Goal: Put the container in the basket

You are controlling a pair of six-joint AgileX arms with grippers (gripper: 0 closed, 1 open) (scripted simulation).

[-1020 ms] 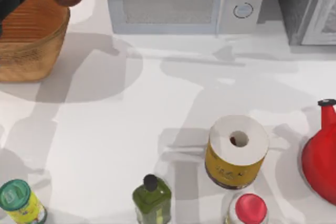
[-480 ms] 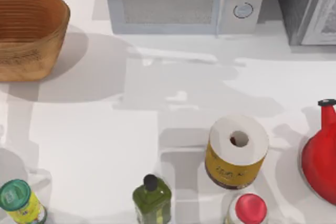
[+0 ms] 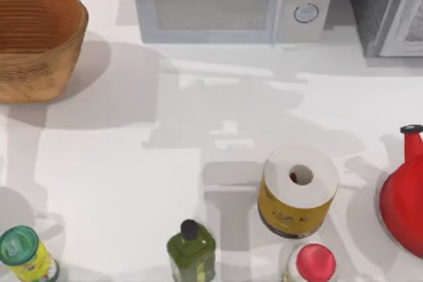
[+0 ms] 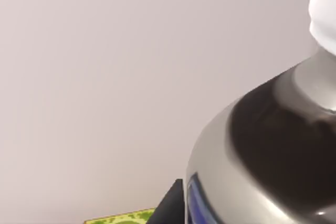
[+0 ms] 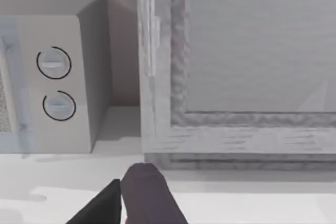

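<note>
I have the container point(image 4: 262, 145) in my left gripper point(image 4: 170, 205), clamped and lifted. In the left wrist view it sits hard against the camera. I see its silver-grey shoulder, a dark band and part of the white cap point(image 4: 325, 9), which runs off the frame. The rest of the bottle is cut off, and so is the place where I grip it; of the gripper I see just a dark wedge beside the label. Behind the bottle is plain wall, with a sliver of a green-patterned box point(image 4: 121, 216) at the frame's edge.

The basket point(image 3: 33, 74) stands at the table's far left corner, its left side cut off in the top view and its ribbed inside showing.

My right gripper point(image 5: 137, 195) pokes into the right wrist view as a dark stub, facing the microwave point(image 5: 58, 82) and a grey cabinet point(image 5: 236, 51). I cannot tell whether it is clenched or released.

Along the near edge of the table, a yellow jar point(image 3: 26, 255), a green bottle point(image 3: 191, 250) and a red-capped item point(image 3: 314, 263) are each partly cropped. A red vessel point(image 3: 404, 196) is cut by the right edge. The yellow-sided roll point(image 3: 297, 189) stands whole.
</note>
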